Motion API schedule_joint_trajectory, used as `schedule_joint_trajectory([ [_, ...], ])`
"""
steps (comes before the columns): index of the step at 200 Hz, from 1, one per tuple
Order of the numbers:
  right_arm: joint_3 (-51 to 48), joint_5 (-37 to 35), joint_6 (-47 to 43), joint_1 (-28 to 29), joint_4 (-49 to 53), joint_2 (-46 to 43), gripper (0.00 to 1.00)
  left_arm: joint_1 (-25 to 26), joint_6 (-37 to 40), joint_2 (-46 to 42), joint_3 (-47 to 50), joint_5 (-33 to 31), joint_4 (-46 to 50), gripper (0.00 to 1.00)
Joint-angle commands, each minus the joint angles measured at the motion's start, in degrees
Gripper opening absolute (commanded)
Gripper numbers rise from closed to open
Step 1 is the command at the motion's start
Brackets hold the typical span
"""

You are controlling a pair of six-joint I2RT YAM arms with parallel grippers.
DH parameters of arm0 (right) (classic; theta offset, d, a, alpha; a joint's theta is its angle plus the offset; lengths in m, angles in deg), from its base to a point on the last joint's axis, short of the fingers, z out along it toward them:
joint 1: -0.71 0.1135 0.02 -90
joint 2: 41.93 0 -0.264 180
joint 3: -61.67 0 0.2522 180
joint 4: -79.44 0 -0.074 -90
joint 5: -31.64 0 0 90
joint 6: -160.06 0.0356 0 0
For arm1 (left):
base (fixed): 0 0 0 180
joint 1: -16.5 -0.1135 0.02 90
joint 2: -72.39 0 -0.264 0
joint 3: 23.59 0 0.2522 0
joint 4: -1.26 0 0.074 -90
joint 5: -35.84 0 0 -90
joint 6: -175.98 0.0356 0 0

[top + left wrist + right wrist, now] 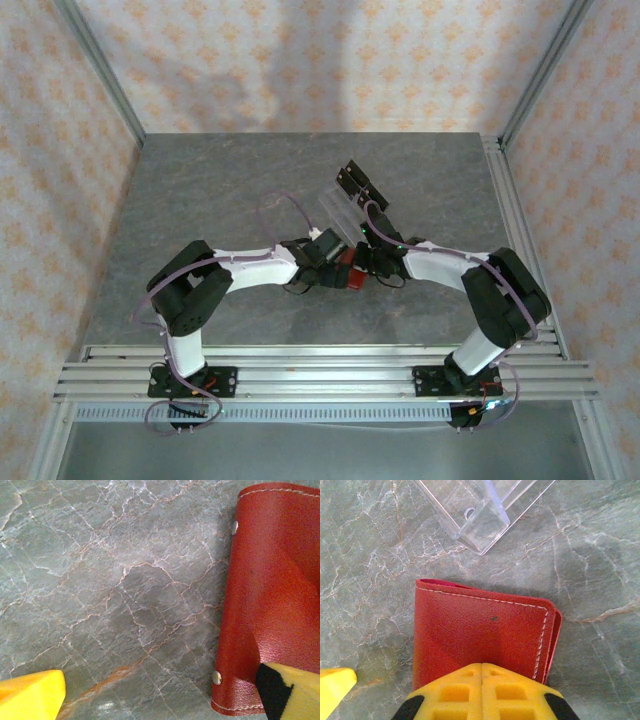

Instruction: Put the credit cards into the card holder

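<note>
The card holder (pixel 480 630), a flat red wallet with white stitching, lies folded shut on the grey stone table, and it is the red patch (pixel 347 276) between the two arms. My right gripper (pixel 481 690) is shut, its yellow fingers pressed together with their tips resting on the wallet's near part. My left gripper (pixel 160 700) is open and low over the table, with one finger (pixel 30 697) on bare stone and the other (pixel 292 692) over the wallet's (pixel 275 595) near corner. The credit cards are in view only from above.
A clear plastic stand (pixel 480 510) lies just beyond the wallet. In the top view it (pixel 338 205) carries the black credit cards. Both arms meet at mid-table. A metal rail (pixel 320 370) runs along the near edge and patterned walls close in the other sides.
</note>
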Motion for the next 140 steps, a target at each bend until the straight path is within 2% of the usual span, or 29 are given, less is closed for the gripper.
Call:
schedule_joint_trajectory([
  [1, -0.9, -0.2, 0.2, -0.1, 0.0, -1.1, 0.0, 0.7, -0.6, 3.0, 2.1, 1.6, 0.2, 1.0],
  [58, -0.2, -2.0, 0.4, -0.1, 1.6, -5.5, 0.0, 0.7, -0.6, 3.1, 1.9, 1.7, 0.3, 1.0],
  [140, 0.4, -0.3, 0.0, 0.0, 0.1, -1.9, 0.0, 0.7, -0.5, 3.2, 1.8, 1.7, 0.4, 1.0],
])
